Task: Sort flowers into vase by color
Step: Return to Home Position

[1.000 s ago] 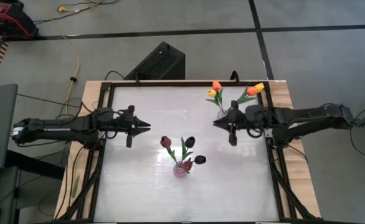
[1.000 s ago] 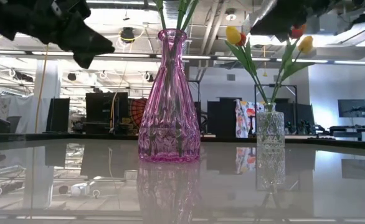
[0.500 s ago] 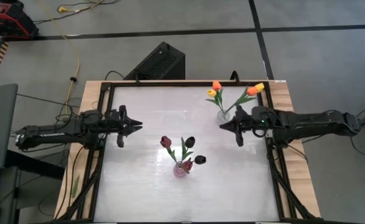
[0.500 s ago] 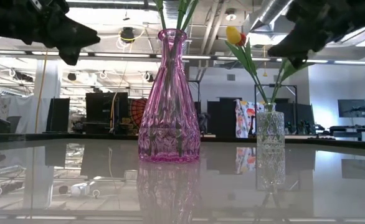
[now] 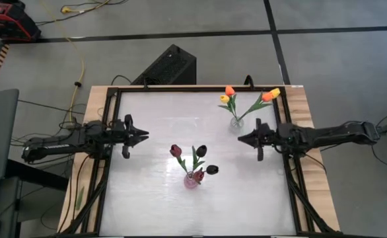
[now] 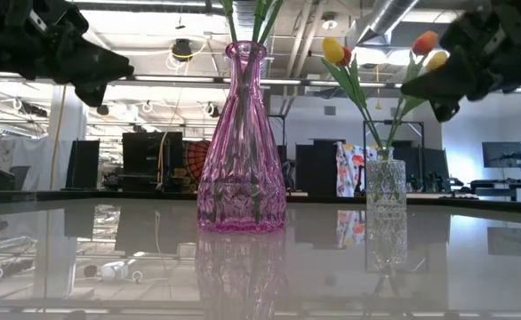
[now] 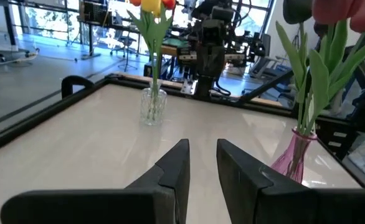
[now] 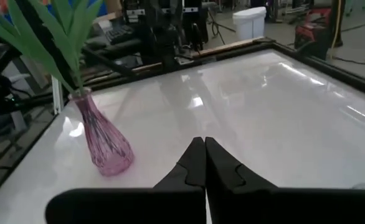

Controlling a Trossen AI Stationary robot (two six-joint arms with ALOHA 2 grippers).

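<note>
A pink glass vase (image 5: 192, 180) (image 6: 241, 151) stands on its base near the table's middle and holds dark maroon and black tulips (image 5: 200, 152) by their stems. A small clear vase (image 5: 236, 122) (image 6: 386, 187) toward the far right holds yellow and orange tulips (image 5: 228, 96). My left gripper (image 5: 145, 135) (image 7: 202, 149) hovers left of the pink vase, its fingers a narrow gap apart and holding nothing. My right gripper (image 5: 240, 139) (image 8: 203, 144) hovers just near-right of the clear vase, shut and holding nothing. Both point toward the table's middle.
A black metal frame (image 5: 111, 112) borders the white tabletop. Bare tabletop (image 5: 180, 119) lies between the two grippers and around both vases. A black box (image 5: 168, 66) and cables lie on the floor beyond the far edge.
Both arms have drawn back from the middle. The left gripper has moved toward the table's left edge. The right gripper has moved toward the right edge and slightly toward the near edge, away from the clear vase. The vases and flowers have stayed put.
</note>
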